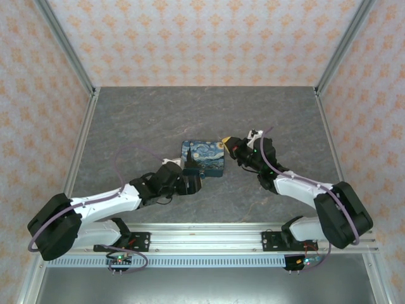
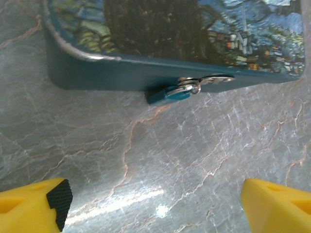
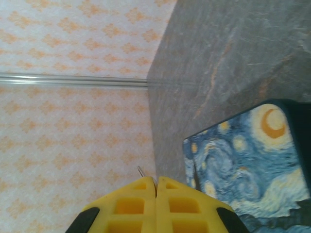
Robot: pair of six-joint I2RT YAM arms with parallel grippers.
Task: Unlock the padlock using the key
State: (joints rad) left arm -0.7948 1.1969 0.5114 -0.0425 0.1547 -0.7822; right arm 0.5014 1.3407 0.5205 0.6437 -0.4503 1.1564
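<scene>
Fingers of the left gripper (image 2: 153, 199) stand wide apart with nothing between them but bare table (image 2: 170, 160). Straight ahead of that gap, well clear of the pads, the padlock (image 2: 167, 95) lies sideways at the foot of the painted box (image 2: 160, 29), against its near wall. Its small teal-blue body hangs from the silver hasp (image 2: 211, 80). The right gripper (image 3: 156, 183) is pressed fully closed, and a thin metal tip pokes out just past its fingertips on the left. That is probably the key (image 3: 141, 171), though too little shows to be sure. The box lid sits to the right of those closed jaws and beyond them. By my judgement the task is barely begun: the lock looks fastened and nothing is at it. Steadying it, inserting the key and turning all remain. The keyhole cannot be made out — the lock's end face is dark and blurred — nor can I tell whether the shackle is latched. Most of the key is buried between the right fingers.
</scene>
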